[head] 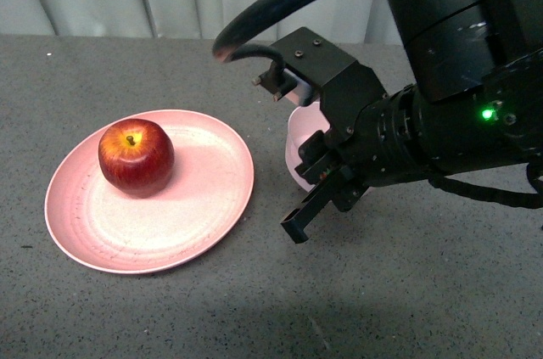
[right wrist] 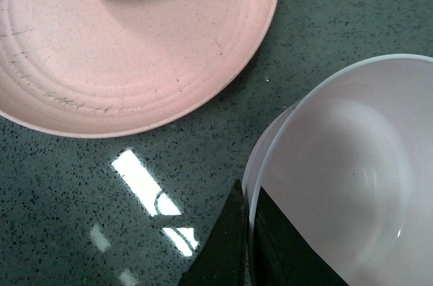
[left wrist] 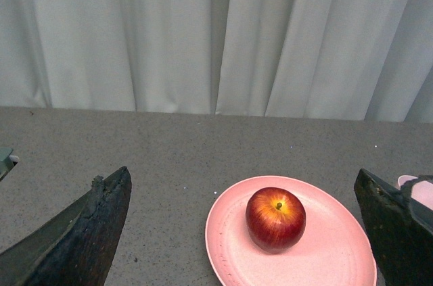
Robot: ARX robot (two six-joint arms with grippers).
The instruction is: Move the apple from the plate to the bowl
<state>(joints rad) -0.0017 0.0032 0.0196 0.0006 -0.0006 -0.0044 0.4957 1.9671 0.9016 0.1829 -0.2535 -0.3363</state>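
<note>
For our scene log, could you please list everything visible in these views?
apple: one, dark red with a yellow patch at the stem, on the plate
plate: one, salmon pink, on the table's left part
bowl: one, pale pink, right of the plate, partly behind the right arm
table: one, speckled grey
curtain: one, pale grey, behind the table
left gripper: one, black, fingers wide apart
right gripper: one, black, by the bowl's edge, fingers close together
</note>
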